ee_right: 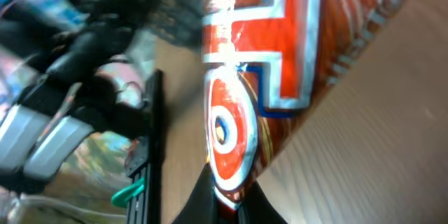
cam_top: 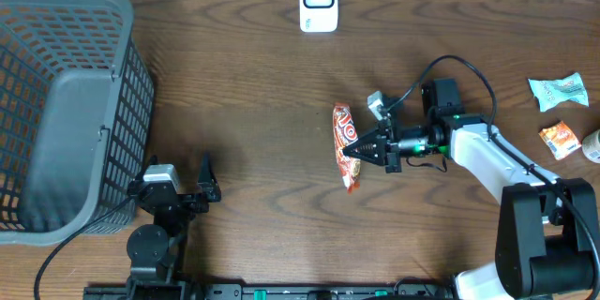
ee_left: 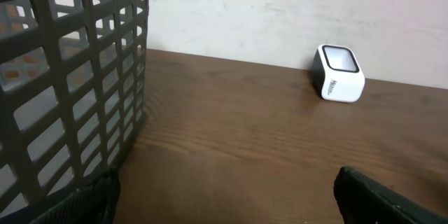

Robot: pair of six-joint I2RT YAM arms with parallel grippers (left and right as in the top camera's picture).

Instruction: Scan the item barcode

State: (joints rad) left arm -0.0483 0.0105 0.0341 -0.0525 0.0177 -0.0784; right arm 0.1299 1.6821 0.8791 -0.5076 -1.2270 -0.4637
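The red-orange snack packet was at mid-table, its long axis running from the far edge toward the robot. It was glossy, with white-and-blue lettering. The right gripper was clenched on its right edge. The left gripper stood spread wide and held nothing, beside one grey basket. One white scanner sat at the far edge. At the right lay one teal packet and one orange packet.

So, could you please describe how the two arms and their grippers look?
The right arm has a white shell, black joints, a green accent at the wrist and a looping black cable. The left arm is black with a silver block. The right gripper and left gripper are black.
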